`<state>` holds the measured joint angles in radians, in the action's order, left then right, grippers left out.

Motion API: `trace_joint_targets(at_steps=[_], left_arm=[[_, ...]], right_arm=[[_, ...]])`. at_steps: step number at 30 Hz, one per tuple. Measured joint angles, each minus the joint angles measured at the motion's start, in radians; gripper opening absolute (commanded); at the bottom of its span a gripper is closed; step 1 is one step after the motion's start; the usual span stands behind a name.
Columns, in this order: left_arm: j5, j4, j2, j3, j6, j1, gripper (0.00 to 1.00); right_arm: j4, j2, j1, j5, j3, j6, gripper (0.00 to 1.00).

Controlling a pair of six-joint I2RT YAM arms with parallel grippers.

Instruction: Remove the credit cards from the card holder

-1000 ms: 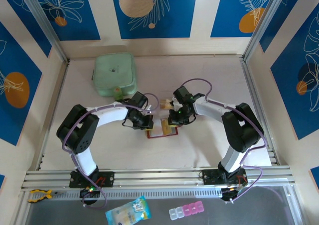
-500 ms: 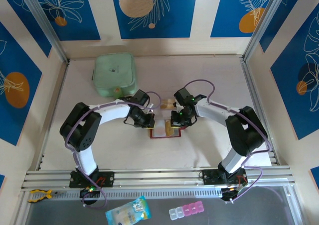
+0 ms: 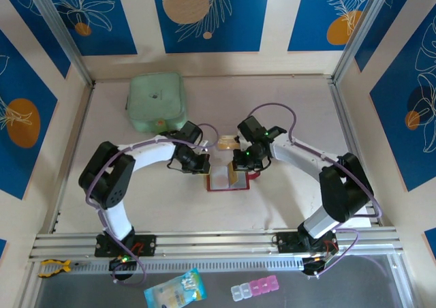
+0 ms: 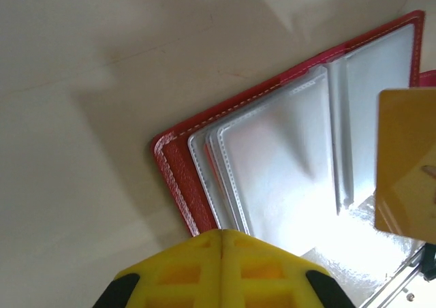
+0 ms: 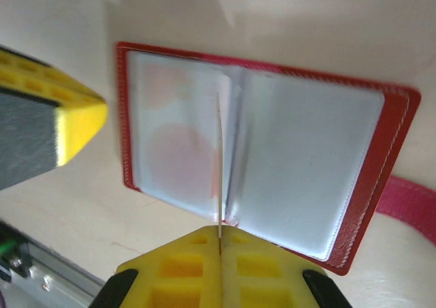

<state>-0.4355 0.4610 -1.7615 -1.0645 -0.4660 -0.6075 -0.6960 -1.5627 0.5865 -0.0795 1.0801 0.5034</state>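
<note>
At mid-table the card holder lies open; the left pincer, closed and empty, rests at its left edge, apparently anchoring it, while the right pincer, clamped on a gold card, holds it over the sleeves.

Card holder: dark red, open flat at ctr of tabletop, clear grey sleeves up, snap tab out on R side. Gold-orange card upright on edge over its mid fold. Tan cards lie just far of it, flat

Pale table, open card holder, green pouch
</note>
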Motion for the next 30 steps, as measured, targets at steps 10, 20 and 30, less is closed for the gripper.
trace_joint_targets(at_steps=[10, 20, 30], left_arm=[[0.026, -0.072, 0.126, 0.076, -0.068, 0.022, 0.07], [0.052, -0.084, 0.179, 0.109, -0.114, 0.023, 0.08], [0.068, -0.079, 0.197, 0.116, -0.131, 0.026, 0.09]], right_arm=[[-0.128, -0.048, -0.041, 0.010, 0.201, -0.583, 0.00], [-0.253, -0.253, -0.088, 0.123, 0.463, -1.143, 0.00], [-0.294, -0.381, -0.125, 0.140, 0.655, -1.357, 0.00]])
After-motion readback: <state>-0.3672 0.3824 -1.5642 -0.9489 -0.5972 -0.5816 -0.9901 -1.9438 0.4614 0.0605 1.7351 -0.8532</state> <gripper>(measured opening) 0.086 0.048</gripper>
